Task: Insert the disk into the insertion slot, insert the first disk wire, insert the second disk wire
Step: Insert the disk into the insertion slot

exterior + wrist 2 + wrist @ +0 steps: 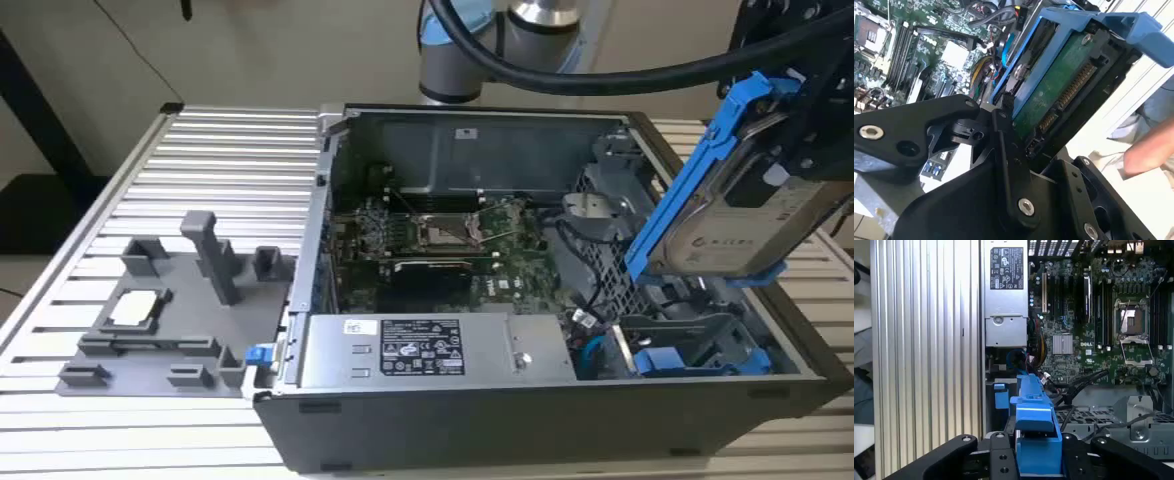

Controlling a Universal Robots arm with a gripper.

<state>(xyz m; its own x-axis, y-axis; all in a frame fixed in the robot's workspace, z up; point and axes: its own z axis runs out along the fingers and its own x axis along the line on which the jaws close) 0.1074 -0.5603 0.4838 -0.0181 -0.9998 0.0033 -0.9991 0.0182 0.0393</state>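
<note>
- Computer case (534,430) is nearest in the exterior view, with its side open. A grey box with white sticker (420,348) sits inside the case against its near wall, and the motherboard (441,235) lies on the case floor.
- Same view: the disk (747,225) is tilted steeply in its blue carrier (694,170), up in the air over the case's edge on the exterior view's right. It touches nothing in the case.
- Same view: the claw (801,150) is black and has the disk by its upper end. The insertion slot (603,260), a grey cage with a perforated wall, is inside the case, below and just beside the disk.
- Progress, judged from this: the disk is picked up and carried over the case but is not in the slot. Neither disk wire looks plugged, so all three insertions are left. Loose cables (587,335) lie in the case near the slot.
- Second wrist view: the claw (1039,145) is closed onto the disk (1064,85), with a black finger pressed to the carrier edge. The green board side and connector row face the camera. The motherboard (914,50) is on the case floor beyond. A person's arm (1149,150), blurred, is outside the case.
- First wrist view: the claw (1038,455) has fingers tight on both sides of the blue carrier (1036,430), nearly closed, with no gap showing. The perforated cage (1094,417) is in the case just beyond the carrier. The grey box (1006,290) sits further along the case wall.
</note>
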